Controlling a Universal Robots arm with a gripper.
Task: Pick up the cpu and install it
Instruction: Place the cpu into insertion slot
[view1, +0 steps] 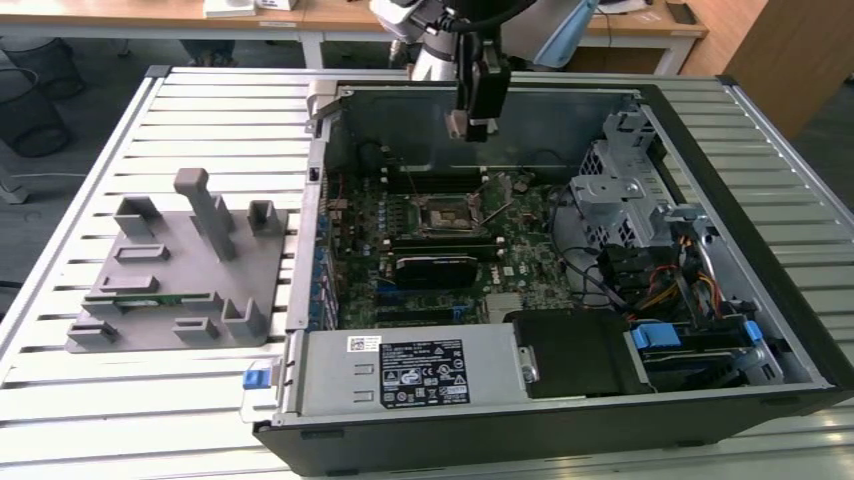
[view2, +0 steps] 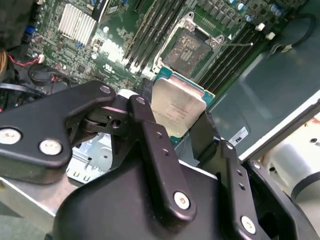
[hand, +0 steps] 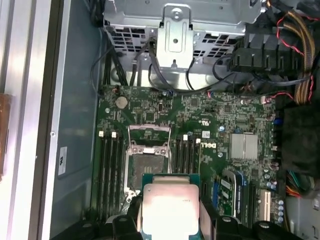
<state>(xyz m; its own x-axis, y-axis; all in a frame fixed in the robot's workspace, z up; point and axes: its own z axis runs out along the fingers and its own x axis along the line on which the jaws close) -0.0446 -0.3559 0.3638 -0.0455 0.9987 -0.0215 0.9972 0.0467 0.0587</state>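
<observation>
My gripper hangs above the open computer case, over its far part. It is shut on the cpu, a small square chip with a pale silvery top and a green rim, gripped by two opposite edges between the black fingers. In the first wrist view the cpu floats well above the open socket on the green motherboard. The socket lies below the gripper, its metal frame lifted and its bed bare. Memory slots flank it.
A grey plastic fixture with a green memory stick sits on the slatted table at the exterior view's left. Inside the case are a power supply, a metal drive cage and bundled cables.
</observation>
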